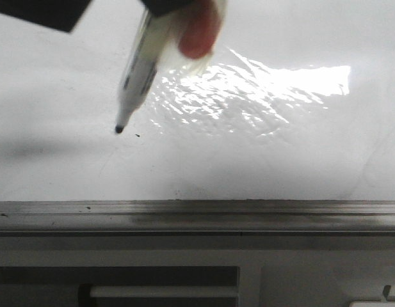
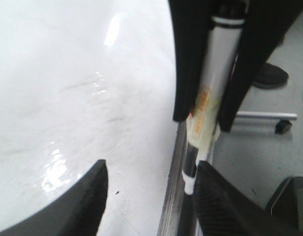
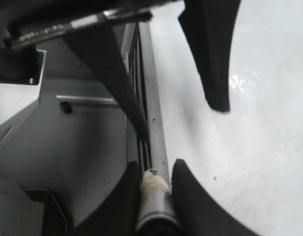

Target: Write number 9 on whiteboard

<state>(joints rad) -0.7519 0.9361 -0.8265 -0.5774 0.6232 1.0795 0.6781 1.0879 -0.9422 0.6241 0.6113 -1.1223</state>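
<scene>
Whiteboard fills about the upper two-thirds of the front view, lying under and ahead of the right tool. Its film is glossy and wrinkled, with a hard glare patch just beyond the pen. No stroke of the number 9 shows on it that I can make out, so the writing looks not yet begun.

A grey rail runs along the board's near edge, close below the right tool in its wrist view. The left tool hangs beside it with its jaws wide apart and nothing between them. The right tool is closed tight on the marker, gripping the barrel high up. The pen slants down from it, blurred. The black tip is well above the board, not touching it. A tiny dark speck lies just beside the tip.

Risks, as I judge them:
- The high grip leaves a long lever, so the pen may pivot or slide in the jaws under pressure.
- The wrinkled film could catch the tip and break the line.
- Too little pressure would leave a faint or skipped stroke.

Open board spreads on every side of the tip except toward the rail, where the tail of the 9 must stop short. The left tool stands near enough to crowd the loop.
</scene>
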